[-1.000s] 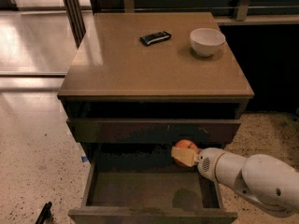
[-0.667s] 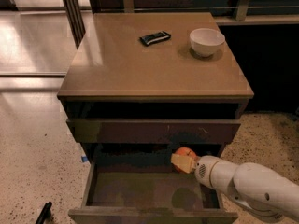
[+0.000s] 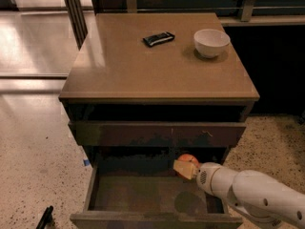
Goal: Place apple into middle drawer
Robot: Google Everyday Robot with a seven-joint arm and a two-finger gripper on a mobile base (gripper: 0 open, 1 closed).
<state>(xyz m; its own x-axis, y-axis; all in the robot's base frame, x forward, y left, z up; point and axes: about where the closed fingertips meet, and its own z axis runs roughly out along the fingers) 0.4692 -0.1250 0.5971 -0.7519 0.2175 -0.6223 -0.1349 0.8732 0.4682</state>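
Observation:
The apple (image 3: 188, 158), small and red-orange, is held in my gripper (image 3: 184, 166), which is shut on it. A pale yellowish finger (image 3: 180, 169) shows in front of the apple's lower left. My white arm (image 3: 248, 192) reaches in from the lower right. The apple hangs above the back right part of the middle drawer (image 3: 138, 194), which is pulled open with a bare brown floor. A round shadow lies on the drawer floor below the gripper.
Above the open drawer is a shut drawer (image 3: 157, 133) with small pale scratch marks on its front. A white bowl (image 3: 211, 42) and a dark flat packet (image 3: 158, 38) sit on the cabinet top (image 3: 119, 70). A dark object (image 3: 45, 217) lies on the speckled floor at lower left.
My arm has shifted left and slightly down, bringing the held apple a little lower over the open drawer. The bowl, packet and drawers have not moved.

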